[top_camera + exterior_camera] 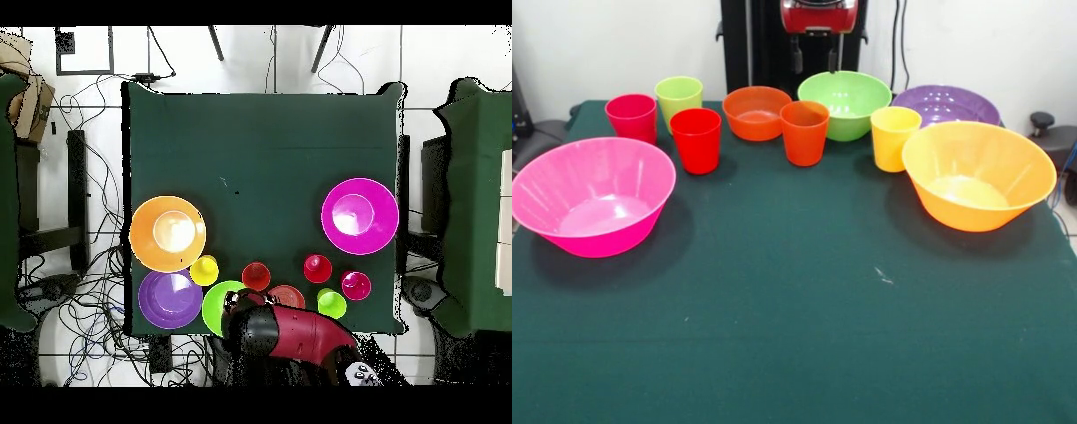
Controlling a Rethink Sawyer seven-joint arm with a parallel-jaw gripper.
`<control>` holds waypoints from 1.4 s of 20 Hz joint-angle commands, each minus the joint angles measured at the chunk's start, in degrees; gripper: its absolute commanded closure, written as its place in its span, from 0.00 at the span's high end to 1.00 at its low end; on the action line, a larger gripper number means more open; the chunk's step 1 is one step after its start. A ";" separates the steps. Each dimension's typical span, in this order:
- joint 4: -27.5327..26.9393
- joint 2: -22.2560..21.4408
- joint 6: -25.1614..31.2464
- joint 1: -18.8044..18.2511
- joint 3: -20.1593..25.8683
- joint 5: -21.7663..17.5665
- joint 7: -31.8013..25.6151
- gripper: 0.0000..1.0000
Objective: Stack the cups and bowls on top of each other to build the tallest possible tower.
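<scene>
1. Nothing is stacked. All the cups and bowls stand apart, open side up, on the green table (794,336).
2. The big pink bowl (593,205) sits alone at the left of the front view. The big orange-yellow bowl (978,175) sits at the right.
3. The purple bowl (946,104) is behind the orange-yellow bowl. The yellow cup (894,138) stands just beside them.
4. The green bowl (845,104) is in the back row, near the middle. The small orange-red bowl (756,112) is to its left.
5. The orange cup (804,132) stands in front, between those two bowls.
6. The red cup (696,140), the crimson cup (631,117) and the lime green cup (679,101) stand close together at the back left.
7. The gripper (815,56) hangs above the back row, between the orange-red bowl and the green bowl. Its two fingers (796,55) are apart and hold nothing.
8. From above, the red arm (290,340) reaches over the edge of the table by the green bowl.
</scene>
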 commanded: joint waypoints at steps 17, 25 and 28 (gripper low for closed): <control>-3.79 6.21 -3.92 -1.88 3.17 -5.56 4.81 1.00; -5.95 7.22 -4.07 -2.04 2.17 -7.49 4.04 1.00; -6.15 7.18 -4.32 -2.09 1.51 -8.64 3.90 1.00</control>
